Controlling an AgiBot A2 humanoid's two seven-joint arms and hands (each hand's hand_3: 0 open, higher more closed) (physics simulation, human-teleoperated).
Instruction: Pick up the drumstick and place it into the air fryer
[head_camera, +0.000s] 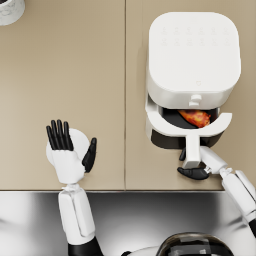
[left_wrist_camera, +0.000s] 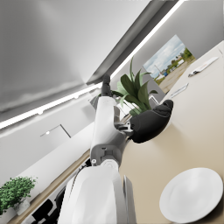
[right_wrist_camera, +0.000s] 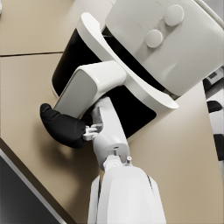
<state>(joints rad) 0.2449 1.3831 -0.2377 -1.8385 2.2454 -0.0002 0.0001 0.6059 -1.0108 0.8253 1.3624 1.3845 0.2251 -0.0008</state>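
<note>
We see the drumstick (head_camera: 195, 118) in the air fryer's (head_camera: 193, 55) pulled-out drawer (head_camera: 165, 131); our right hand (head_camera: 193, 171) grips its handle (head_camera: 191, 150), our left hand (head_camera: 67, 150) spread empty above the white plate (left_wrist_camera: 191, 194)

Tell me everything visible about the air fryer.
The air fryer is a glossy white, rounded box standing on the beige counter, with faint markings on its top and round knobs on its front in the right wrist view. Its dark drawer is pulled partly out, showing the reddish-brown drumstick lying inside. A white handle juts from the drawer front; the right hand is at that handle.
</note>
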